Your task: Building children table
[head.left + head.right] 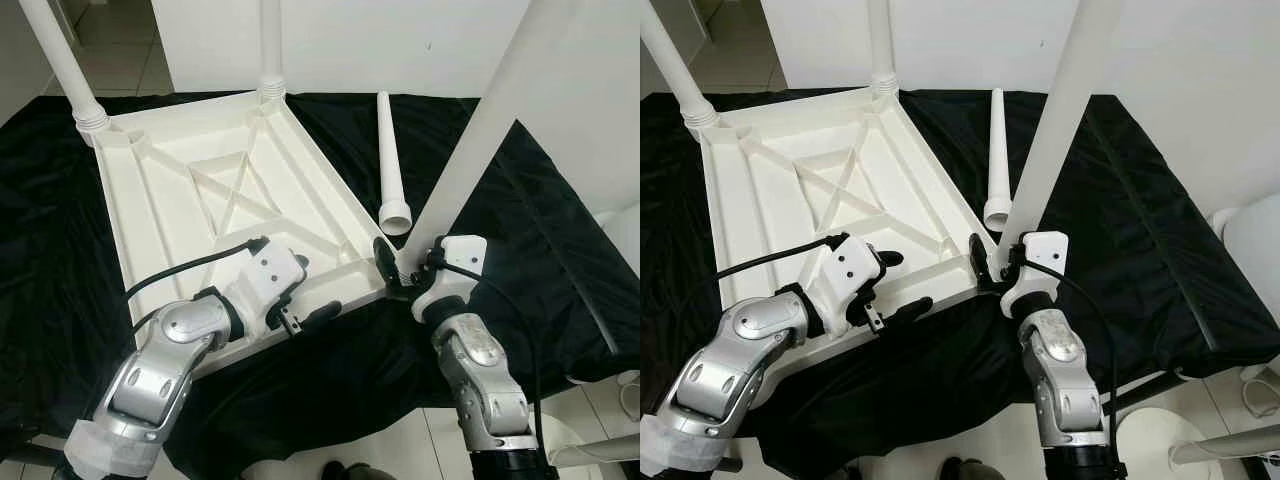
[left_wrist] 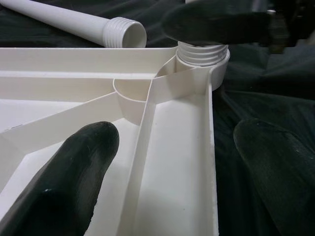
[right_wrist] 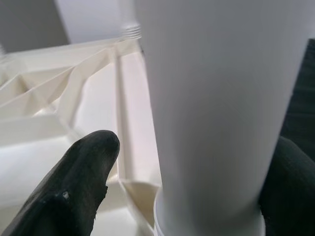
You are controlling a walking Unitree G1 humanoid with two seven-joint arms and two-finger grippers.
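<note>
Upturned table top [image 1: 215,190] with a leg [image 1: 470,150] standing at its corner socket
Thread [image 2: 202,51] is seen by the left wrist; right gripper [image 1: 392,270] is open round the leg, left gripper [image 1: 300,290] spread astride the rim

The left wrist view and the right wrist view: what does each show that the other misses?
The left wrist view alone shows the loose white plastic leg with its threaded end, lying on the black cloth, and threads at the corner socket. The right wrist view alone shows a thick white plastic leg standing upright between black fingers, and a far threaded leg. Both share the upturned white ribbed plastic tabletop.
</note>
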